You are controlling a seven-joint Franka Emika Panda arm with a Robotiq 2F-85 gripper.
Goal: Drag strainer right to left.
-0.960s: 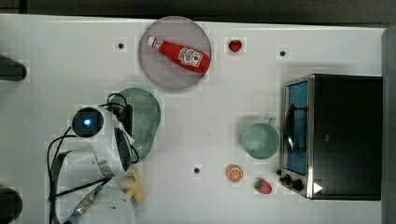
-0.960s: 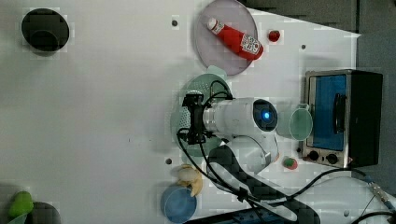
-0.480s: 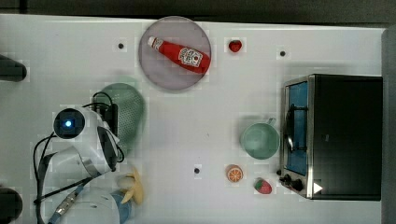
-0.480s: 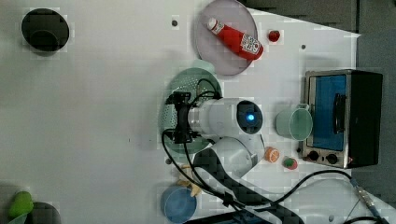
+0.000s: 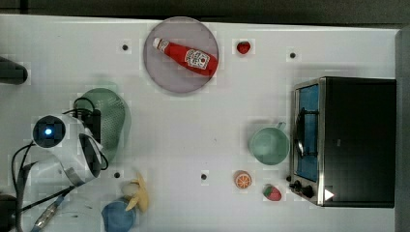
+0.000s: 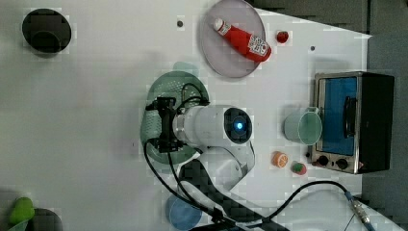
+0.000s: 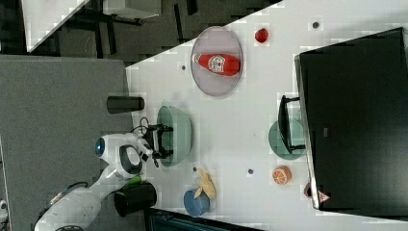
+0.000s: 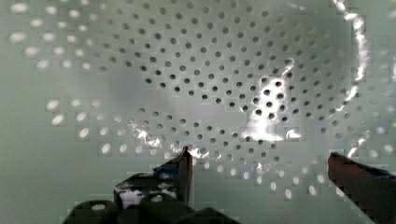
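Observation:
The strainer is a pale mint-green perforated oval bowl, lying at the top view's left on the white table. My gripper reaches down into its bowl, and the arm's white wrist covers part of the strainer. Seen in the right view, the gripper stands at the near rim of the strainer. The wrist view has the dotted floor of the strainer close up. There my gripper is open, its fingers wide apart with nothing gripped between them.
A grey plate with a ketchup bottle sits at the back. A smooth mint cup stands beside the toaster oven. A banana, a blue bowl, an orange slice and small red fruits lie nearby.
The strainer and my arm have slid together toward the top view's left. The gripper has stayed open inside the bowl.

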